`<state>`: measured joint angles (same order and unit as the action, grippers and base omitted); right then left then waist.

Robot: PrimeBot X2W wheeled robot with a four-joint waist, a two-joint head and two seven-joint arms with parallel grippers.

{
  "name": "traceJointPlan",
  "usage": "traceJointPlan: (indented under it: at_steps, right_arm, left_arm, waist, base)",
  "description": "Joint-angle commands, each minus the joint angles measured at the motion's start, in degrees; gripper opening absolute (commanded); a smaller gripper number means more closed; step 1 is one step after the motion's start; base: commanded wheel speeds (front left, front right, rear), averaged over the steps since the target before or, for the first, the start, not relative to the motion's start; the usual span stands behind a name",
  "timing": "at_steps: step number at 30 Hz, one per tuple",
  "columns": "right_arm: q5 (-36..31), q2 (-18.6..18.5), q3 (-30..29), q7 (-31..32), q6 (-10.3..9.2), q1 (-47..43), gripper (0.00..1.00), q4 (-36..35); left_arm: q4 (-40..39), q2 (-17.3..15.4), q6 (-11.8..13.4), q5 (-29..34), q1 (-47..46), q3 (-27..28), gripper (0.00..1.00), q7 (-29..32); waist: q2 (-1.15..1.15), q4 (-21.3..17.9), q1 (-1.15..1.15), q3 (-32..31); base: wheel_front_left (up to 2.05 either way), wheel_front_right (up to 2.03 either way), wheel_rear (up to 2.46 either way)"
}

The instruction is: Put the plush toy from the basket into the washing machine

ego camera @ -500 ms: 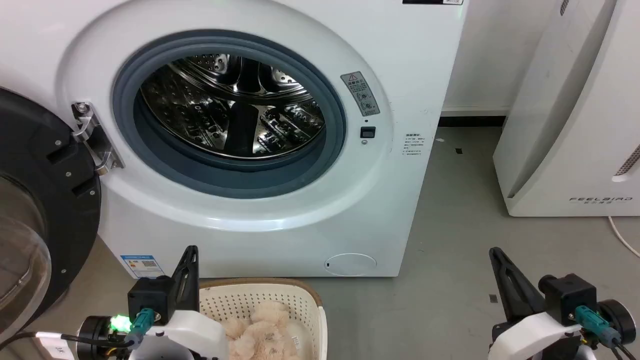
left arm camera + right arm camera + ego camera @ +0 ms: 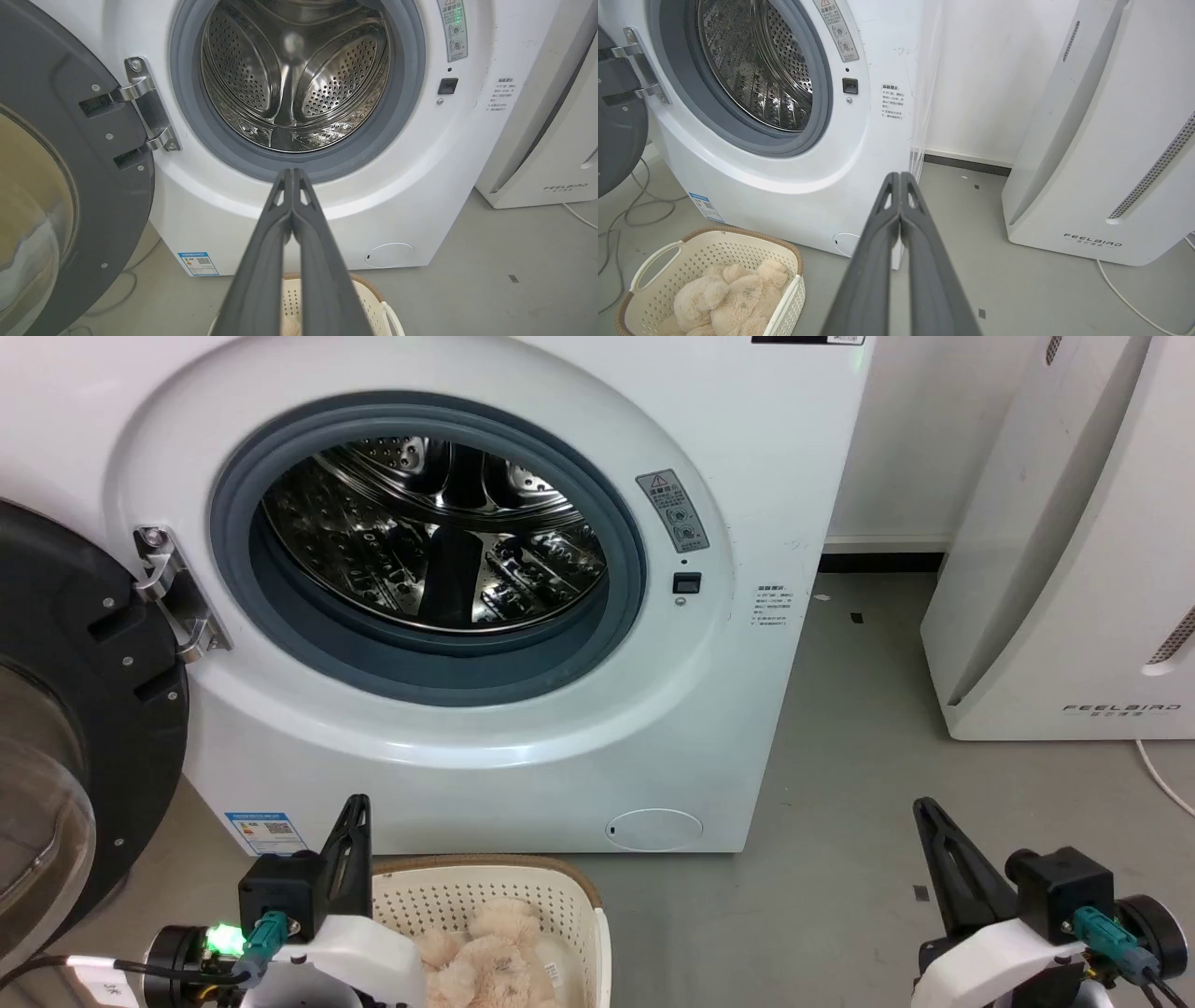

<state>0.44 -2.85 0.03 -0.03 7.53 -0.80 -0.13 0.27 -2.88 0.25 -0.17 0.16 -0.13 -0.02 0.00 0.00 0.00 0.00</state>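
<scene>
The white washing machine [image 2: 448, 728] stands with its black-framed door [image 2: 84, 728] swung open to the left, baring the steel drum [image 2: 429, 537]. On the floor in front of it sits the cream basket [image 2: 467, 891] holding the beige plush toy [image 2: 485, 952]; from the right wrist, the basket [image 2: 714, 242] and plush toy [image 2: 724, 298] lie at lower left. My left gripper [image 2: 355, 803] hangs shut and empty just left of the basket; its closed fingers [image 2: 292, 173] point at the porthole. Off to the right over bare floor, my right gripper [image 2: 922, 805] is shut and empty [image 2: 900, 176].
A white FEELBIRD appliance [image 2: 1074, 569] stands right of the washer, with a white cord [image 2: 1162, 775] trailing on the floor. Grey cables [image 2: 635, 210] lie left of the washer. Grey floor [image 2: 840, 784] spreads between washer and appliance.
</scene>
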Motion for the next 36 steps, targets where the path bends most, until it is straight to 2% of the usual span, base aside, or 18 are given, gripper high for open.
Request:
traceJointPlan:
  at_steps: [1,2,24,36]
  right_arm:
    - [-0.4,0.0,0.0,0.0,-0.04,0.8,0.0,0.1]
    - [0.0,0.0,0.0,0.0,0.0,0.0,1.0,0.0]
    - [4.8,0.0,-1.6,-2.3,0.0,0.2,1.0,-1.9]
    - [7.6,0.0,-1.8,-3.7,0.0,1.1,1.0,-3.0]
  left_arm:
    - [-0.3,0.0,-0.2,0.2,-0.2,0.1,0.0,0.0]
    - [0.0,0.0,0.0,0.0,0.0,0.0,1.0,0.0]
    - [0.9,0.0,1.8,-0.7,-0.9,-0.8,1.0,-2.3]
    - [6.0,-0.5,0.9,-0.5,-3.7,-1.6,1.0,-3.7]
  waist:
    - [0.0,0.0,0.0,0.0]
    - [0.0,0.0,0.0,0.0]
    - [0.0,0.1,0.0,0.8]
    - [0.0,0.1,0.0,3.2]
  base:
    - [0.0,0.0,0.0]
    - [0.0,0.0,0.0]
    - [0.0,0.0,0.0]
    - [0.0,0.0,0.0]
